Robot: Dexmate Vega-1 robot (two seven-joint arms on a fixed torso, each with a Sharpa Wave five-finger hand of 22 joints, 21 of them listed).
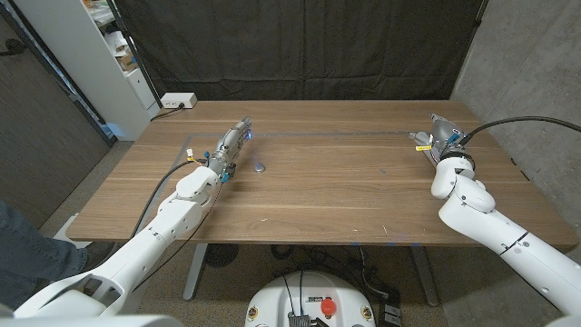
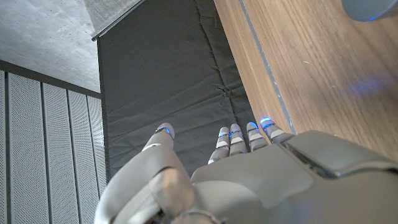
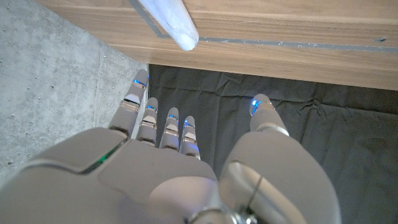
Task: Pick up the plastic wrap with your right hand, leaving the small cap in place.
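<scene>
The pick-up had not yet been made. The right robot hand [image 1: 442, 136] hung at the far right of the tabletop [image 1: 345, 200], and in the right wrist view its fingers [image 3: 163, 127] were stretched out straight with the thumb standing apart, closed on nothing. Just past those fingertips the rounded white end of the plastic wrap [image 3: 171, 22] lay on the wood, not touched by the robot hand as far as that view showed. In the head view the roll could not be told apart from the robot hand over it. The small cap [image 1: 260, 167] sat on the left half of the tabletop, well apart from the right robot hand and just to the right of the left robot hand [image 1: 227, 153], which was likewise spread, holding nothing, with its fingers pointing toward the far edge. So the cap was in its place and out of the way. By my reading, everything was left to do: bringing the fingers around the roll, closing on it and lifting it clear.
</scene>
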